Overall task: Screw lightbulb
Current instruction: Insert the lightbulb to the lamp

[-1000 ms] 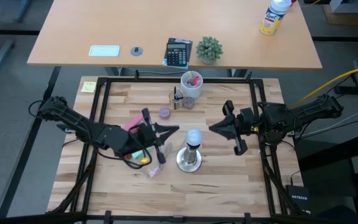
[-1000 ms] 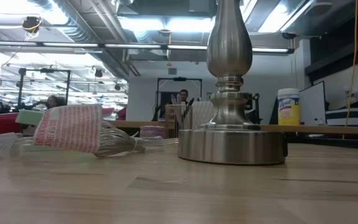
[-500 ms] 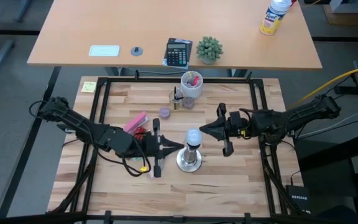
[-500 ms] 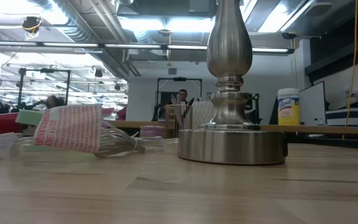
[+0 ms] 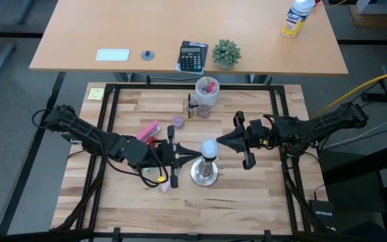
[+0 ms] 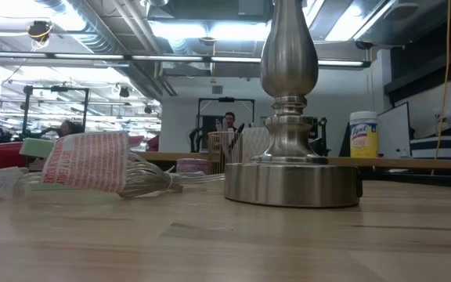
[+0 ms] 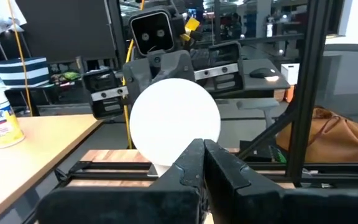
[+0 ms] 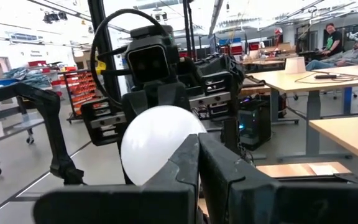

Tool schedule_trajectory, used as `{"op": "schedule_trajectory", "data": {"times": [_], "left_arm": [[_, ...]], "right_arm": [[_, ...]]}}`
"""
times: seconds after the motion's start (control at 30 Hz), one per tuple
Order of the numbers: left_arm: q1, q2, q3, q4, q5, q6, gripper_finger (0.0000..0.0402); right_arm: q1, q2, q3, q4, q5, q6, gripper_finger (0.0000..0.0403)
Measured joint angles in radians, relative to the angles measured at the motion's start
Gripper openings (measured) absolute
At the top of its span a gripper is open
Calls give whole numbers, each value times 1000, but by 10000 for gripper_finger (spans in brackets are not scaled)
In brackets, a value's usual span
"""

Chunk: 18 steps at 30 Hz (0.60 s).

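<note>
Grippers (image 5: 197, 154) flank lightbulb (image 5: 209, 147) – frosted white (round globe)

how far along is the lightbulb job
Done: the lightbulb already sits on top of the socket stand. In hand: the shut left gripper and shut right gripper flank it, gripping nothing. Left: grasping and twisting it; seating depth can't be judged.
</note>
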Motion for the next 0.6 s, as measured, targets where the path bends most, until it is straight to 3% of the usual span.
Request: {"op": "schedule_trajectory", "data": {"times": [0.6], "left_arm": [[12,0,0,-3,-65,12,3]], "right_arm": [[0,-6,0,-11,-32,0,14]]}}
